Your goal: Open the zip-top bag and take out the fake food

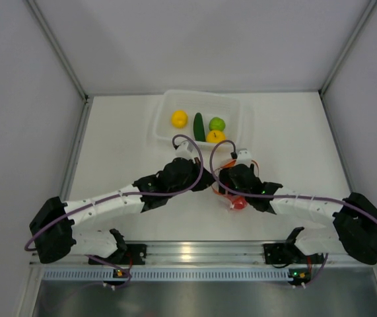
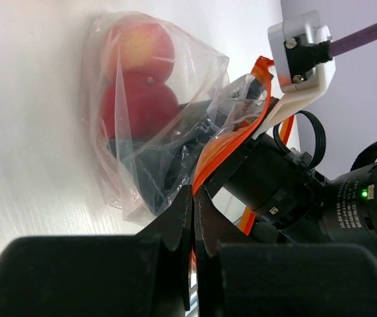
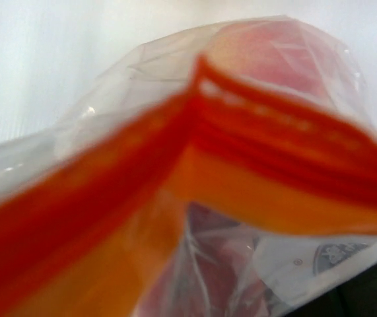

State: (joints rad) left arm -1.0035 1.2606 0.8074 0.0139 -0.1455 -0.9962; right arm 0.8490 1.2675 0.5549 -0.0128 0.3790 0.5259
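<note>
The hold of the left gripper (image 2: 193, 218) looks thin: a hard pull could slip the orange zip strip (image 2: 224, 148) free, or drag the zip-top bag (image 2: 201, 79) instead of opening it. Its jaws are pressed together on that strip. On the right gripper (image 1: 231, 181) the jaws stand open. 2 red fake fruits (image 2: 138, 99) lie inside the bag; 4 pieces of fake food (image 1: 199, 125) sit in the far basket (image 1: 164, 115).

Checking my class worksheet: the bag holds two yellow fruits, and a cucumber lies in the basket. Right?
No: the two fruits in the bag are red, as the left wrist view shows. The cucumber does lie in the basket.
</note>
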